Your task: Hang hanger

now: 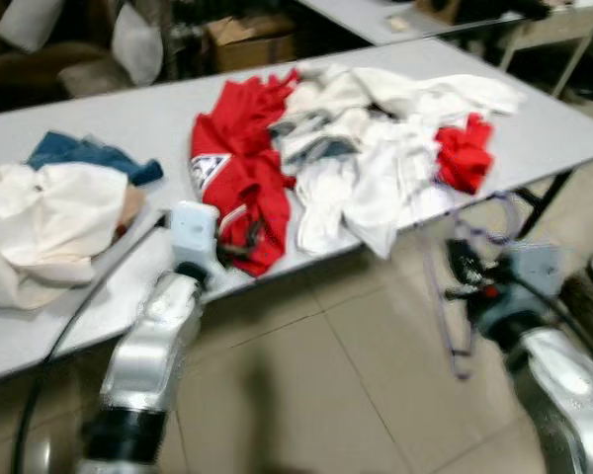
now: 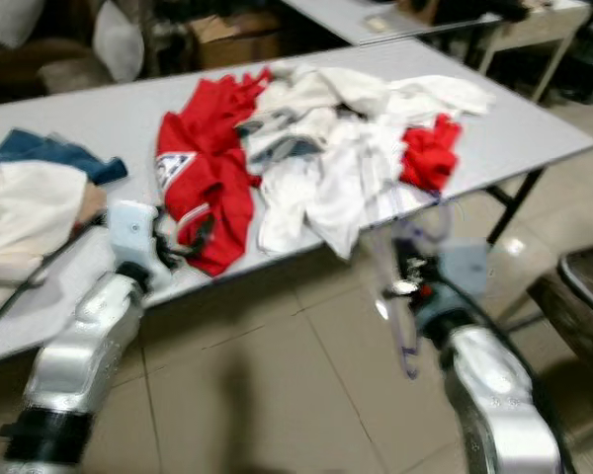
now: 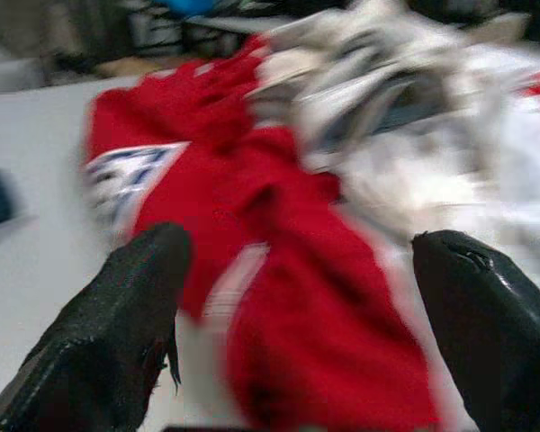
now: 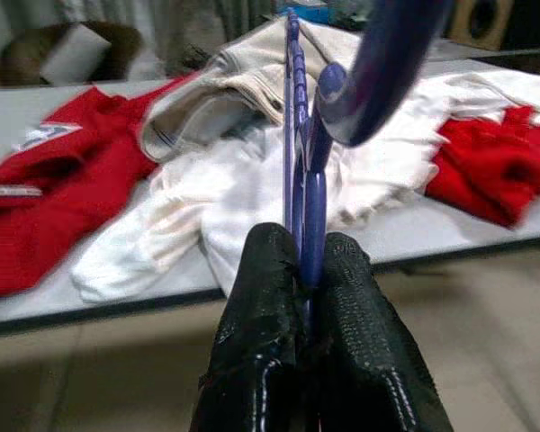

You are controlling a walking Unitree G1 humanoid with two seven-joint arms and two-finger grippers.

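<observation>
The right gripper (image 4: pixel 308 270) pinches the purple hanger (image 1: pixel 462 286), seemingly upright, beside the grey table (image 1: pixel 563 128); the left gripper (image 3: pixel 297 297) gapes wide.

One purple hanger (image 4: pixel 308 171) and two red garments (image 1: pixel 239 178) (image 1: pixel 464 150) are counted by the table (image 1: pixel 128 123).

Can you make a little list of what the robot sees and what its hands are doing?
table: long grey table with clothes piled on it
clothes: red shirt, white clothes, blue cloth
right gripper: jaws shut on a purple hanger, held past the table's near edge, above the floor
left gripper: jaws open, pointing at the red shirt
floor: beige tiles
</observation>
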